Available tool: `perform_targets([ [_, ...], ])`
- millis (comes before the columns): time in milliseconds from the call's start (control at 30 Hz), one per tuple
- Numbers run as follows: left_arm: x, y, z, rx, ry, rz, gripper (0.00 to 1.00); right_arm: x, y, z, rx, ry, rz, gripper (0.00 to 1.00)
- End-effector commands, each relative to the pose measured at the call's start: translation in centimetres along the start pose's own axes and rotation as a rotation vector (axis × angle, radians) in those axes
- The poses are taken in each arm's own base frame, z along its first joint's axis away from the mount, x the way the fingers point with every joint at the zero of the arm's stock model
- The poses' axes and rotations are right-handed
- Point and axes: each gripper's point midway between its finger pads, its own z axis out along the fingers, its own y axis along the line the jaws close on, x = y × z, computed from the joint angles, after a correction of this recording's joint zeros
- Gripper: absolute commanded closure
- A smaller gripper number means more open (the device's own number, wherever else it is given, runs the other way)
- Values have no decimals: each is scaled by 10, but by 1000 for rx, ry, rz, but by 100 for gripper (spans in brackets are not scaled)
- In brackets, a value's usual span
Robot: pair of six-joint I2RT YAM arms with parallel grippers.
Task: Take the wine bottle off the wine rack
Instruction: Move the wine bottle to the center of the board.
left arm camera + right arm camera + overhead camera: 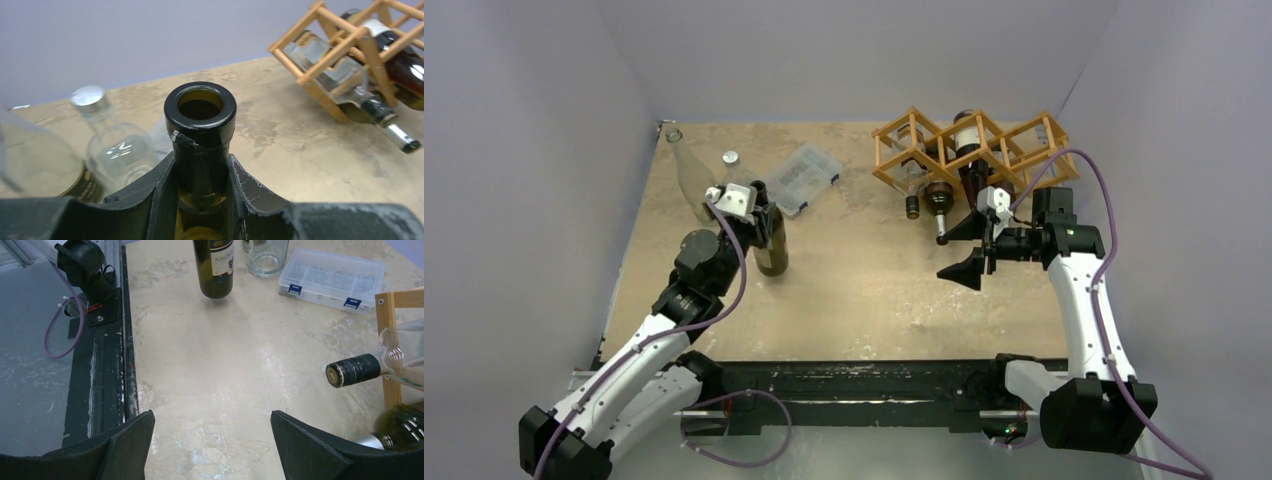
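The left hand (200, 172) is clenched on the neck of a dark wine bottle (771, 250), just under its lip. That grip likely suits keeping the bottle upright and letting its weight hang straight down. The bottle is well away from the wine rack (385, 325), over the left side of the counter (874, 300), near some glass bottles (117, 145) and a plastic box (332, 277). Whether its base rests on the counter or hangs just above it cannot be told. The right hand (212, 440) is spread wide and grasps nothing. It is held up well above the counter, just in front of the rack, probably to go for the necks that stick out there. A clear bottle (330, 65) and a labelled bottle (405, 65) lie tilted in the cells, necks down and outward, so each can be drawn out by the neck.
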Motion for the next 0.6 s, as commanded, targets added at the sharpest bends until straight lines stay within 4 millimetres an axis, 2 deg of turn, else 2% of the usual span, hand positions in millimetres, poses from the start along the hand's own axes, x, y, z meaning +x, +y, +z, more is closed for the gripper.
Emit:
perform_targets([
  [0,-39,40,-7,-131,-146,-39,100,-5,0,0,-3,-27,-35,10],
  [233,-37,106,-18,-333,-178,-58,100,-5,0,-1,-1,-23,-36,9],
  [567,-39,167,-29,-507,-236,-53,100,-4,0,-1,2,-19,-33,9],
])
